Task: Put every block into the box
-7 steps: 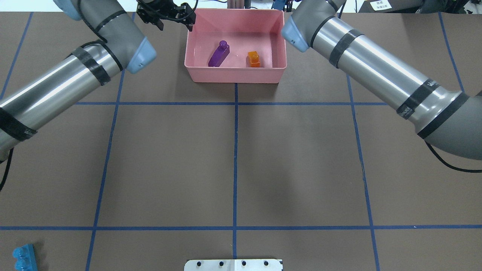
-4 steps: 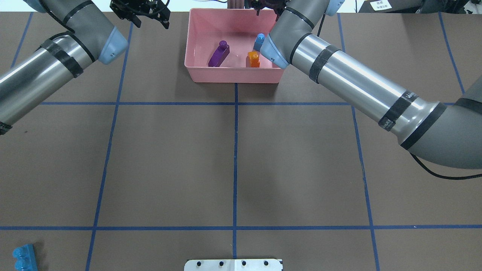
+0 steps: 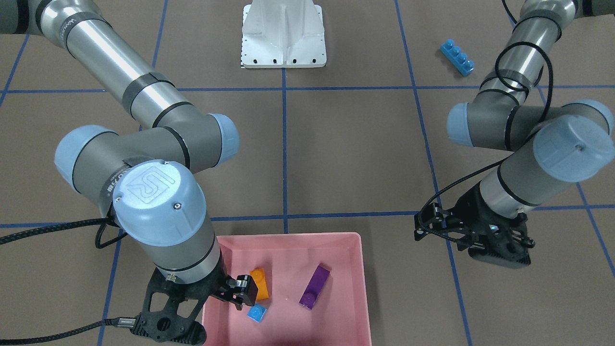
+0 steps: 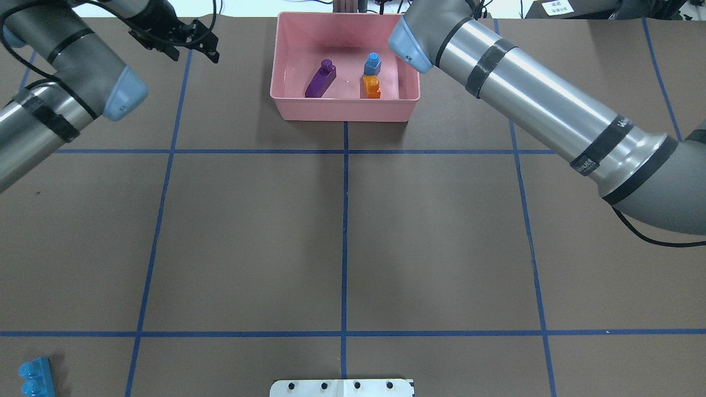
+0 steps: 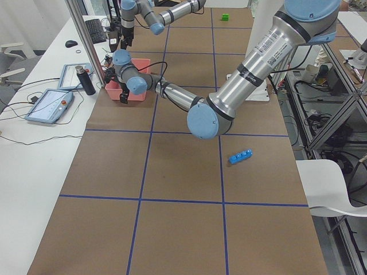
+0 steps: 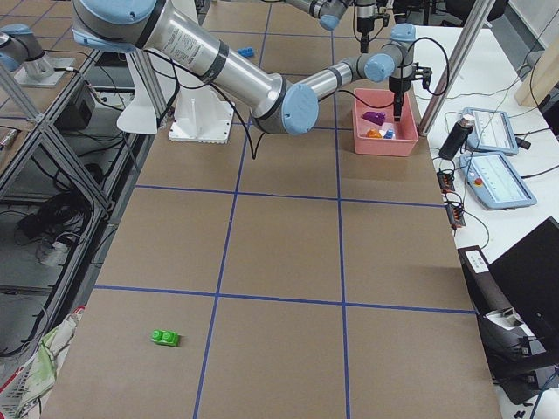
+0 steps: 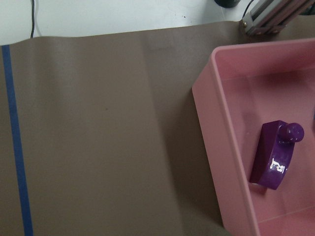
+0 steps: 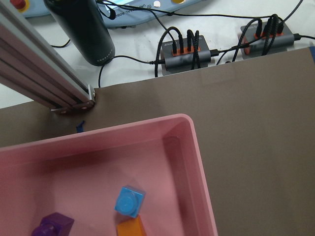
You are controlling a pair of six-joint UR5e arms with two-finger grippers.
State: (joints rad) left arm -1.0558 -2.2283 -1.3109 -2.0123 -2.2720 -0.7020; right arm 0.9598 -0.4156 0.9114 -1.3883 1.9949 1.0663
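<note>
The pink box stands at the table's far edge. In it lie the purple block, the orange block and the tiny blue block, which rests free just beyond the orange one. My right gripper hangs over the box's corner by the orange block, open and holding nothing. My left gripper is open and empty, off to the box's left. The long blue block lies on the table's near left part. Far off on the right end lies the green block.
The white base plate sits at the near edge's middle. Behind the box rise an aluminium post and a black bottle, with cable hubs beside them. Blue tape lines grid the brown table.
The right gripper opened over the box, and the tiny blue block now lies inside by the orange one. The left gripper drew away leftward from the box.
</note>
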